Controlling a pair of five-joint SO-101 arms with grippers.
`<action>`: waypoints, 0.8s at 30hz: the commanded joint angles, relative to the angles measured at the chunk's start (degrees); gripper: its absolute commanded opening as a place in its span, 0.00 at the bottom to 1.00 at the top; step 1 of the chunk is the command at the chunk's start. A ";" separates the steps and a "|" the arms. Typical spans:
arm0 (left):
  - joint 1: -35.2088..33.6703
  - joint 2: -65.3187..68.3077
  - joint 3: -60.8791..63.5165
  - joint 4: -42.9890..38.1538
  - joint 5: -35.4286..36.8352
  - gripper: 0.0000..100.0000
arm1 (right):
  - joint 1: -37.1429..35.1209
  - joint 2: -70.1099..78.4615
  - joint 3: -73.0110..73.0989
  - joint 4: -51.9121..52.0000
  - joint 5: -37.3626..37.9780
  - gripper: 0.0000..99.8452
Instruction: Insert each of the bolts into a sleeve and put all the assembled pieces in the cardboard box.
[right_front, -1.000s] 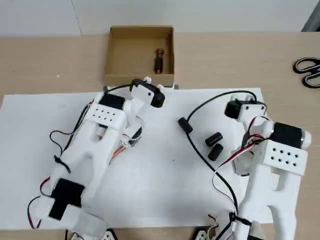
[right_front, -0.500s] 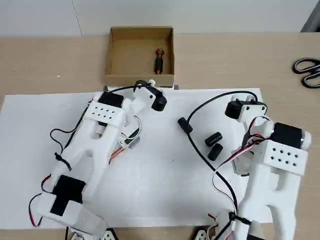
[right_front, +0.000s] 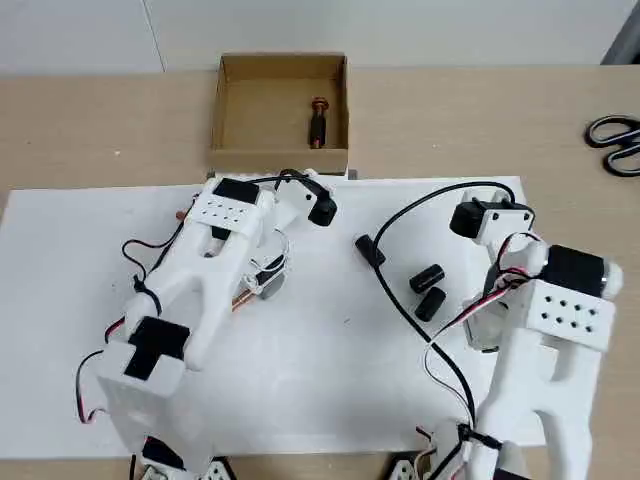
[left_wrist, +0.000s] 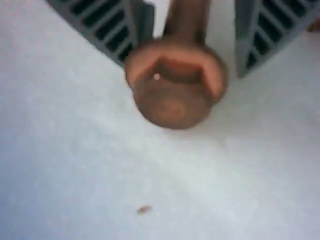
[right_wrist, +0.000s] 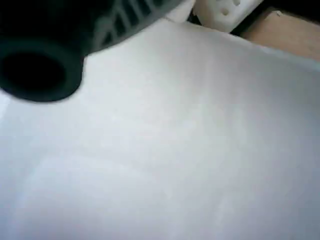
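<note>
Straddling a bolt (left_wrist: 172, 85) with my left gripper (left_wrist: 187, 60): jaws apart, one each side of the shank, white sheet (right_front: 330, 390) showing in both gaps, so not clamped yet. Bolt head points back at my wrist camera. The shank runs out between the jaws, which should let me grab it along its axis, ready for pushing into a sleeve.

Left arm (right_front: 200, 290) stretches from the sheet's near left corner toward its far edge, wrist bent down just short of the cardboard box (right_front: 228, 100). Box sits at the tabletop's far edge with one assembled piece (right_front: 318, 122) by its right wall.

Two loose sleeves (right_front: 428, 277) lie side by side right of the sheet's middle, beside my right arm (right_front: 545, 330), which is folded up near the sheet's right edge. Right gripper (right_wrist: 95, 30) has a black sleeve (right_wrist: 35, 70) close against it, bore facing the camera. Gripping it or not, cannot tell.
</note>
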 joint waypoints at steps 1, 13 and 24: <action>-0.09 4.66 -2.42 -3.87 0.00 0.09 | 0.57 -1.54 -0.26 0.66 0.00 0.00; 0.00 6.77 -4.35 -2.02 0.09 0.00 | 0.48 -1.54 -0.44 0.66 -0.09 0.00; 0.09 -16.44 -11.47 12.75 4.04 0.00 | 0.04 -1.71 -3.78 1.19 -10.02 0.00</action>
